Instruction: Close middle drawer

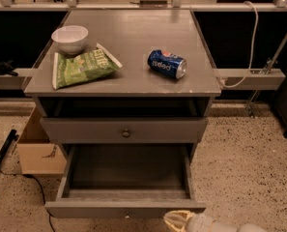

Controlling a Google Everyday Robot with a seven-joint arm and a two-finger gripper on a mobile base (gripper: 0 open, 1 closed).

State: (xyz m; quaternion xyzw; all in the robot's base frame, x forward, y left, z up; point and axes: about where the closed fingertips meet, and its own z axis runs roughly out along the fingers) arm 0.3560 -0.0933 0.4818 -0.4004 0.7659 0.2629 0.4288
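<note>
Down at the bottom edge of the shot, the gripper (178,221) is seen as a rounded, cream-coloured tip on a smooth pale arm (215,224), parked right by the front panel of the middle drawer (123,209), towards its right end. Whether it's open or closed, or gripping anything, can't be told from this angle, and contact with the panel can't be made out either.

The middle drawer is pulled well out of the grey cabinet (133,37). It's a long, shallow wooden box in matte grey with a plain flat front. One more drawer is seen above it, the upper drawer (85,129), pushed in, with a single small dark round knob (126,133) at its centre. So two drawers are counted (plus one dark open slot (123,108) just under the cabinet top).

Three things are counted on the flat grey top:
- one round white bowl (69,37), sat upright
- one crinkly green chip bag (82,67), laid flat just in front of the bowl
- one blue metal can (166,64), lying on its side, well apart from the bag

One brown cardboard box (36,149) is seen on the speckled floor (239,168), on the left of the cabinet.
</note>
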